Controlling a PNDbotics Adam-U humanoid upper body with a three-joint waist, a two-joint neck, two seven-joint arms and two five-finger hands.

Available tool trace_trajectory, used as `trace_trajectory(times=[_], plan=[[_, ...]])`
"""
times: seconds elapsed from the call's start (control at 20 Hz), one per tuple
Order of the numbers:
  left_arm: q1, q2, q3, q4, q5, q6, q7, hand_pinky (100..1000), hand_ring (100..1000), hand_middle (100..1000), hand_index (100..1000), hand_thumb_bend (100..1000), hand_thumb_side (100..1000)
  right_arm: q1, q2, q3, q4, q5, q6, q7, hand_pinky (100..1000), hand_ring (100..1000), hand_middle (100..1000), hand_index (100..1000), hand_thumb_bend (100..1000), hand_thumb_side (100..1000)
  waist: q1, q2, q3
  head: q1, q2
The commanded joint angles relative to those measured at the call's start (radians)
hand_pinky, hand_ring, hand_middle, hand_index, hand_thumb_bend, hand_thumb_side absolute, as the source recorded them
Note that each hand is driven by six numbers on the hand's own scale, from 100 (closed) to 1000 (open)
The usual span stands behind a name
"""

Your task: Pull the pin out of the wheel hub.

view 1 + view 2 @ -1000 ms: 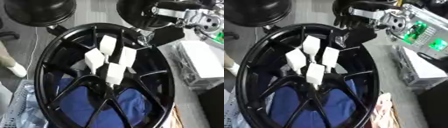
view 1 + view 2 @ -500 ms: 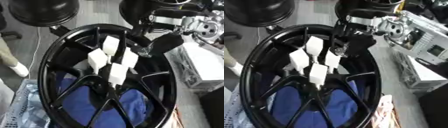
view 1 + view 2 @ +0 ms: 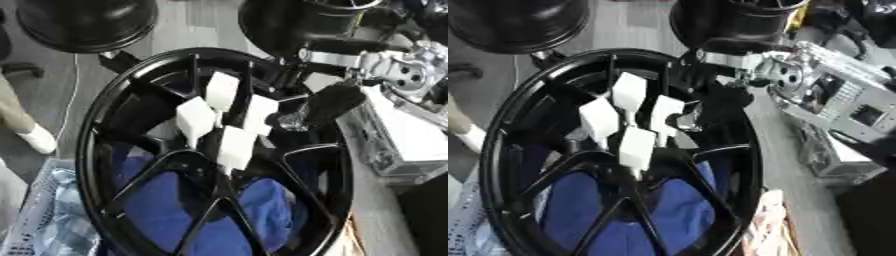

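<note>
A large glossy black spoked wheel hub (image 3: pixel 509 125) is lying tilted over a blue cloth (image 3: pixel 667 215). Four white rectangular tabs (image 3: pixel 629 92) are standing up at its centre. The robot's black right hand (image 3: pixel 710 107) is reaching inside the rim, just beside the right-most tab.

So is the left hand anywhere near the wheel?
No, only the right hand shows, reaching in over the wheel rim by the white pins.

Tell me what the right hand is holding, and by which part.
Cannot be told: the right hand reaches toward the rightmost pin, but contact isn't visible.
</note>
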Motion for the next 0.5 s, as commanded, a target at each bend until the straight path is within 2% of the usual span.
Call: trace_trajectory(times=[0.05,0.5], plan=[[-0.007,0.012,0.000,-0.020,-0.001,0.002,-0.003,928,740,675,749,100,717,-0.005,-0.009,-0.008,-0.007,0.014,0.012,-0.026,817,783,712,814,405,356,0.006,-0.005,0.002,-0.004,0.006],[-0.014,0.007,-0.001,-0.020,-0.006,0.001,-0.004,930,740,668,745,100,720,0.013,0.005,-0.002,-0.007,0.023,0.025,-0.080,820,797,724,814,380,355,0.008,0.020,0.010,-0.004,0.006]])
